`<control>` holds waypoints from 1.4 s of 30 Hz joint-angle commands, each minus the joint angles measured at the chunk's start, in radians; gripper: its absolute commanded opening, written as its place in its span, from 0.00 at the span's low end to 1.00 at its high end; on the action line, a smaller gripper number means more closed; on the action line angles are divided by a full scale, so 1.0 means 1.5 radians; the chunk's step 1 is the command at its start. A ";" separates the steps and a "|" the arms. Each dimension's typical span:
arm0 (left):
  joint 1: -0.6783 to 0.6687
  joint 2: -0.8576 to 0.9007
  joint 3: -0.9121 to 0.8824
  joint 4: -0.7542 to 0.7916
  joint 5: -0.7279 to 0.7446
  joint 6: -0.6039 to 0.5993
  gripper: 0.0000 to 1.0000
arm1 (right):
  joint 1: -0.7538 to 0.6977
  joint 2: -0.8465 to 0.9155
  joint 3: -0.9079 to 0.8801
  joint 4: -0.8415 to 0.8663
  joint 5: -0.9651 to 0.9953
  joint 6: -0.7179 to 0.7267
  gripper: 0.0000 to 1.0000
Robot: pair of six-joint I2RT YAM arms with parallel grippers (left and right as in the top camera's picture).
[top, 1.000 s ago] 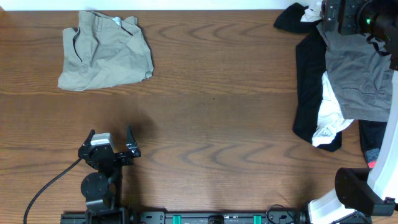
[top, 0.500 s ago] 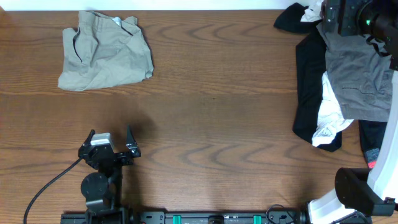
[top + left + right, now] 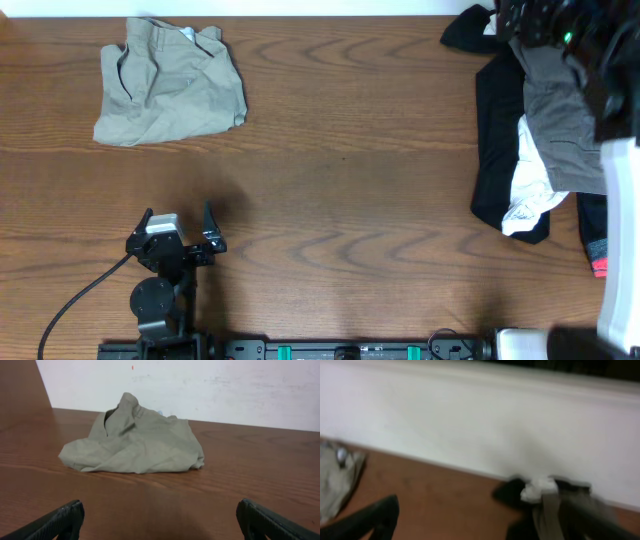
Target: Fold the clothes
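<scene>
The pale khaki-olive garment [image 3: 170, 92] lies crumpled at the table's far left corner; it also shows in the left wrist view [image 3: 132, 440] and, blurred, at the left edge of the right wrist view [image 3: 335, 480]. My left gripper [image 3: 178, 212] is open and empty near the front edge, well short of the garment, with its fingertips [image 3: 60, 520] wide apart. My right gripper [image 3: 530, 22] is at the far right corner above the pile of other clothes. Its view is blurred; the fingers [image 3: 370, 520] look spread with nothing between them.
A pile at the right holds a charcoal-grey garment [image 3: 560, 130], a long black garment [image 3: 492, 150] and white cloth [image 3: 525, 190]. My white right forearm [image 3: 620, 230] runs along the right edge. A white wall [image 3: 200, 385] stands behind the table.
My right arm has swung: its wrist has shifted slightly left and the white forearm now covers the right edge and part of the grey garment. The left arm and the khaki garment have not moved.
</scene>
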State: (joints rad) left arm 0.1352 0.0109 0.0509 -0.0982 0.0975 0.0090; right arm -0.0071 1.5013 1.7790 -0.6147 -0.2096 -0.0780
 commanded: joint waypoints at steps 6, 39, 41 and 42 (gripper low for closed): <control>-0.003 -0.005 -0.012 -0.019 0.002 0.011 0.98 | 0.003 -0.212 -0.489 0.331 -0.017 -0.009 0.99; -0.003 -0.005 -0.012 -0.019 0.002 0.011 0.98 | 0.003 -0.662 -1.183 0.542 0.022 0.006 0.99; -0.003 -0.005 -0.012 -0.019 0.002 0.011 0.98 | 0.003 -0.679 -1.183 0.515 0.028 0.006 0.99; -0.003 -0.005 -0.012 -0.019 0.002 0.011 0.98 | 0.003 -0.687 -1.183 0.502 0.028 0.006 0.99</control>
State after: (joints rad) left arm 0.1352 0.0109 0.0509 -0.0982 0.0971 0.0090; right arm -0.0071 0.5007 0.0071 0.1616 -0.1928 -0.0769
